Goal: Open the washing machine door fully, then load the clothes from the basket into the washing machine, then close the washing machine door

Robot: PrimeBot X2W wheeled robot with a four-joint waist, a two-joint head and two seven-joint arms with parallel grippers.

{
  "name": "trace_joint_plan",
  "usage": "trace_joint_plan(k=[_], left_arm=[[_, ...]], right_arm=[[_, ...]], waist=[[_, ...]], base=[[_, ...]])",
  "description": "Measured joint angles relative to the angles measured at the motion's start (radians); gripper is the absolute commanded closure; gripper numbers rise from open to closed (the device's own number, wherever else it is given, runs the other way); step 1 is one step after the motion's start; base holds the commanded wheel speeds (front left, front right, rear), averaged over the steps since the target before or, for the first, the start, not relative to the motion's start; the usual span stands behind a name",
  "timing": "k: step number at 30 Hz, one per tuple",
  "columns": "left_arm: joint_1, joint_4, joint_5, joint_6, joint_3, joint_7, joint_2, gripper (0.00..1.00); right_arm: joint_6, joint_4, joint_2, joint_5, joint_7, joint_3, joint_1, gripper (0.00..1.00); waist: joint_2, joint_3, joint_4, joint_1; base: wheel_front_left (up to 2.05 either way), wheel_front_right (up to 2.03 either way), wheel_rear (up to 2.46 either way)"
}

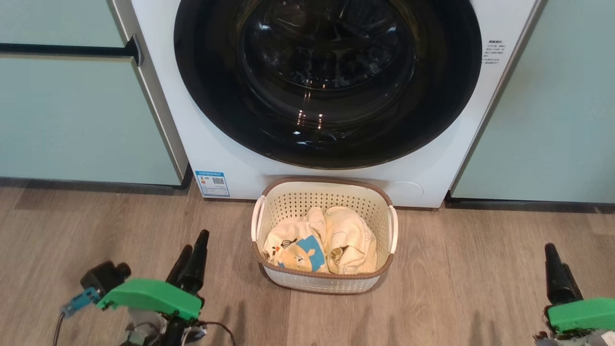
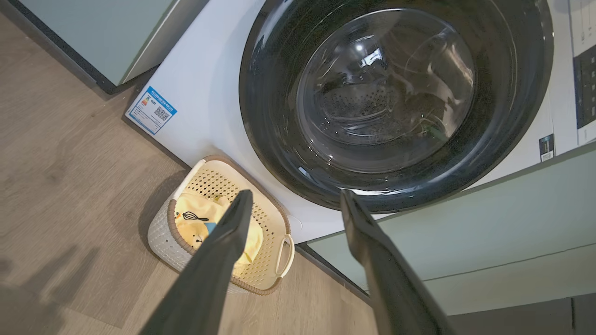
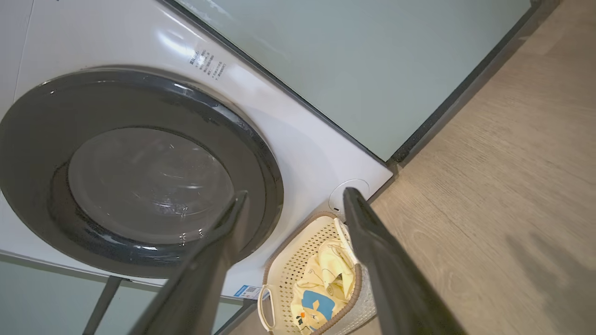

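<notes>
**Two sets of jaws wide open, nothing held**

Head view: the white washing machine (image 1: pixel 230 158) stands between pale-green cabinets (image 1: pixel 72 115). The washing machine door (image 1: pixel 326 81), round and glossy black, lies flush against the front, closed. A blue-and-white sticker (image 1: pixel 212 182) sits at the washer's lower left corner. The cream basket (image 1: pixel 317 283) stands on the wood floor (image 1: pixel 456 288) directly below the door. Its far rim is close against the washer's base, though I cannot tell whether the two touch. The clothes (image 1: pixel 322 240) lie heaped inside the basket, with the bear print on its blue patch facing up at the near left. The left gripper (image 1: pixel 196 242) is at the lower left and the right gripper (image 1: pixel 557 262) at the lower right. Both are well above the floor, well apart from the basket, and point toward the washer.

Left wrist view: the left gripper's two dark fingers (image 2: pixel 219 260) stand far apart with nothing between them. Beyond them are the basket with its clothes and the closed door. The perforated steel drum (image 2: pixel 363 107) shows through the door's glass.

Right wrist view: the right gripper's fingers (image 3: pixel 396 270) are spread just as wide and are empty too. Between them are the basket, one white handle toward the camera, and the yellow garments inside it. A round flap (image 3: pixel 334 201) on the washer's lower corner is just beside the basket's rim. The door is shut against the front.
</notes>
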Motion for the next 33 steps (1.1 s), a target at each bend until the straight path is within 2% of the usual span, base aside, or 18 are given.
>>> trace_joint_plan(k=[12,33], left_arm=[[-0.002,-0.013,0.197,0.0,-0.022,-0.032,0.001,0.0],[-0.024,-0.003,0.446,-0.002,-0.065,-0.098,0.011,0.0]], right_arm=[[0.0,-0.007,-0.015,-0.248,-0.035,0.029,-0.001,0.0],[0.0,-0.006,-0.015,-0.544,-0.096,0.055,-0.023,0.0]], waist=[[0.0,0.001,-0.003,0.0],[0.0,-0.003,-0.003,0.0]], base=[[0.0,0.0,0.0],[0.0,0.0,0.0]])
